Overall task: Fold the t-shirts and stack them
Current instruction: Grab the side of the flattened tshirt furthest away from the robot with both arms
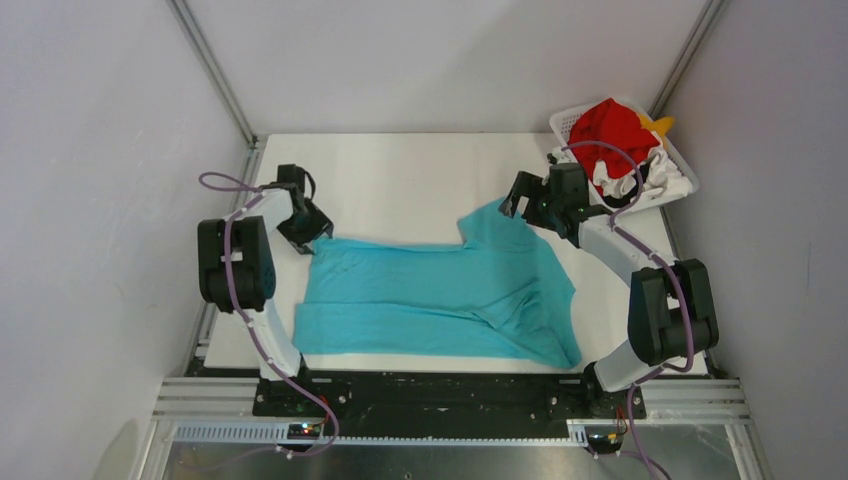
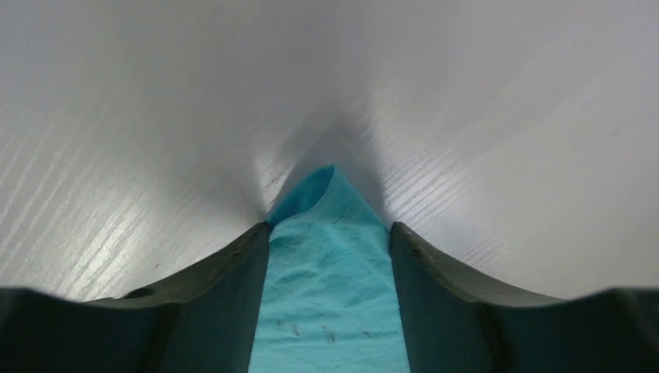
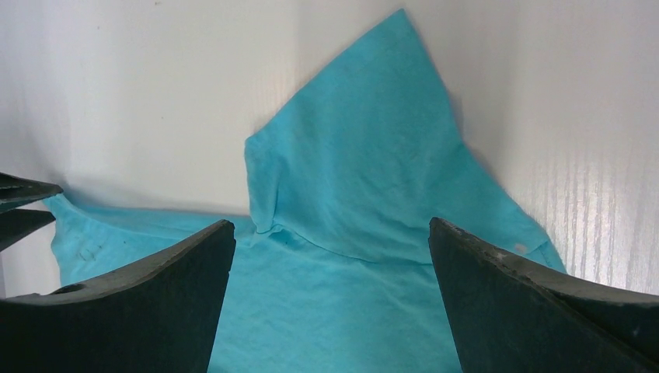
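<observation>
While the teal t-shirt [image 1: 440, 295] lies spread across the lower middle of the top view on the white table [image 1: 400, 180], we find the left gripper [image 1: 310, 230] down at the shirt's upper left corner. In the left wrist view that corner of cloth fills the gap between the two dark fingers [image 2: 225, 295], its tip poking past them toward the top of the frame. We cannot tell whether the jaws pinch the cloth or only flank it. The right gripper [image 1: 518, 203] sits at the shirt's upper right, over the sleeve that points up the frame. Its wrist view shows the jaws spread wide and released, with the sleeve and part of the shirt's body lying on the table between and beyond them. In the upper right corner of the top view stands a white perforated basket [image 1: 566, 122]. It holds a red t-shirt [image 1: 612, 128] heaped on top, a yellow-orange one [image 1: 660, 125] at the red one's right and a white-and-black one [image 1: 640, 175] toward the basket's lower side.
</observation>
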`<move>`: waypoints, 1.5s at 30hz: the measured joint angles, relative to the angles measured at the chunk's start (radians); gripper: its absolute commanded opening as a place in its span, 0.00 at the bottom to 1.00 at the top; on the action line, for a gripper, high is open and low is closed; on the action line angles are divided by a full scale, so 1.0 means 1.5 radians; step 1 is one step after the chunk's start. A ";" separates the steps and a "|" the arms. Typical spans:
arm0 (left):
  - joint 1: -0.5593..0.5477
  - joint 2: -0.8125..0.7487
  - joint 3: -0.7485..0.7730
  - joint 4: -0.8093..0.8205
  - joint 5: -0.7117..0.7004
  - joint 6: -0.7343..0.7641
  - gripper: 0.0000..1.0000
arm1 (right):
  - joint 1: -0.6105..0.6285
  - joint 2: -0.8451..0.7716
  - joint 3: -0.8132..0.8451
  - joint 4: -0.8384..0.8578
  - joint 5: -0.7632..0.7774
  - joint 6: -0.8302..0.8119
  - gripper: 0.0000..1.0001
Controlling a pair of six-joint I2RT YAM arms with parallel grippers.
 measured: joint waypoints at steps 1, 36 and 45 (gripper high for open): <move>-0.001 0.000 -0.005 -0.001 0.000 0.001 0.53 | 0.000 0.000 0.000 0.000 -0.001 0.000 1.00; -0.014 -0.001 -0.012 -0.024 -0.023 0.019 0.00 | 0.095 0.554 0.662 -0.346 0.146 -0.267 0.89; -0.014 -0.001 -0.012 -0.026 -0.026 0.019 0.00 | 0.112 0.557 0.676 -0.400 0.146 -0.265 0.77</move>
